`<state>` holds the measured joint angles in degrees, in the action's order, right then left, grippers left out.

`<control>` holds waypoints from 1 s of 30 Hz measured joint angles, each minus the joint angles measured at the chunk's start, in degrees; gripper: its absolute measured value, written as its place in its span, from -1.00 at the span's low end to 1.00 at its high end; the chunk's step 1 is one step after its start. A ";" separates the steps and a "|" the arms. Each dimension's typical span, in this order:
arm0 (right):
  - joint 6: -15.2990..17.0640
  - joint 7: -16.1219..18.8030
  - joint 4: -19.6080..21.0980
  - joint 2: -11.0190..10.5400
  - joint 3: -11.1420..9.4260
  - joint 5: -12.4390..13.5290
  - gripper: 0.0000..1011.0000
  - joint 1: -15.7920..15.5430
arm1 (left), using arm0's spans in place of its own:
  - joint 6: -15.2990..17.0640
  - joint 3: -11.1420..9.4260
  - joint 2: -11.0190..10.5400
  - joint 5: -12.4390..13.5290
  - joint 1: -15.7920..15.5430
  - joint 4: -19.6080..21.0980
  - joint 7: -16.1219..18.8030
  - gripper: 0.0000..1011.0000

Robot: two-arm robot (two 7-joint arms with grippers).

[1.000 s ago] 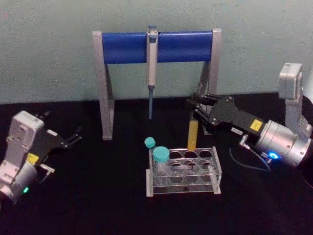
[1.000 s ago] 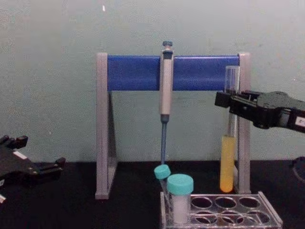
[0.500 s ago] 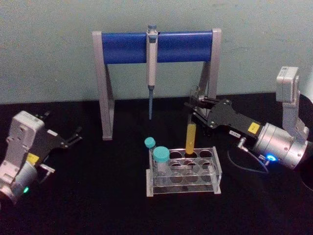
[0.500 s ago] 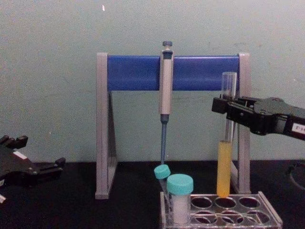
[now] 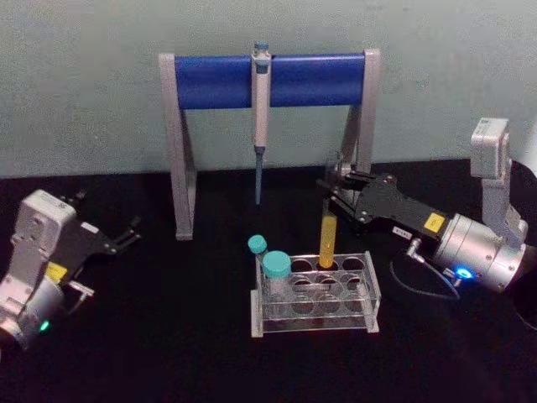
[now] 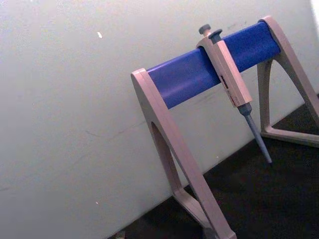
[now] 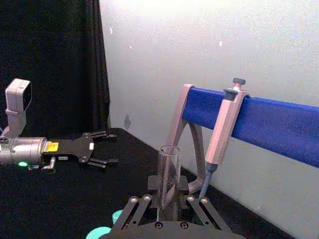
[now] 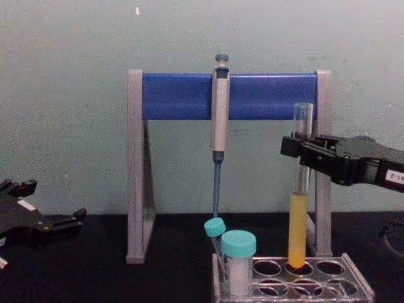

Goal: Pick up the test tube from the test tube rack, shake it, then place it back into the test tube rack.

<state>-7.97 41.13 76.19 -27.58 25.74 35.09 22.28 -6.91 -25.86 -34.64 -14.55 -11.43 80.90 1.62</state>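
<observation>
The test tube (image 5: 327,238) is a long clear glass tube with yellow liquid in its lower part. It stands upright with its bottom end inside a back-row hole of the clear test tube rack (image 5: 371,295). My right gripper (image 5: 336,190) is shut on the tube's upper glass, reaching in from the right. The chest view shows the tube (image 8: 298,218) dipping into the rack (image 8: 357,279) below the right gripper (image 8: 298,149). In the right wrist view the tube's open top (image 7: 169,172) rises between the shut fingers. My left gripper (image 5: 127,234) rests open at the far left.
A grey-and-blue stand (image 5: 267,81) spans behind the rack, with a pipette (image 5: 260,117) hanging from it. Two teal-capped tubes (image 5: 275,269) stand in the rack's left end. Black table surface lies free in front and to the left.
My right gripper has come down with the test tube, carrying its bottom end from above the rack into a back-row hole. The left arm has not moved.
</observation>
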 joint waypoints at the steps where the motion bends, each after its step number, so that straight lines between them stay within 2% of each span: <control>1: 0.04 -0.01 -0.09 0.03 0.03 -0.01 -0.54 0.01 | 0.00 0.00 0.00 0.00 0.00 0.00 0.00 0.98; 30: 0.80 0.26 -2.99 0.88 0.89 -0.73 -0.54 0.95 | 0.00 0.00 0.00 0.00 0.00 0.00 0.00 0.98</control>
<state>-7.17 41.40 73.21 -26.70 26.63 34.37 23.23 -6.91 -25.86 -34.65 -14.55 -11.43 80.90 1.62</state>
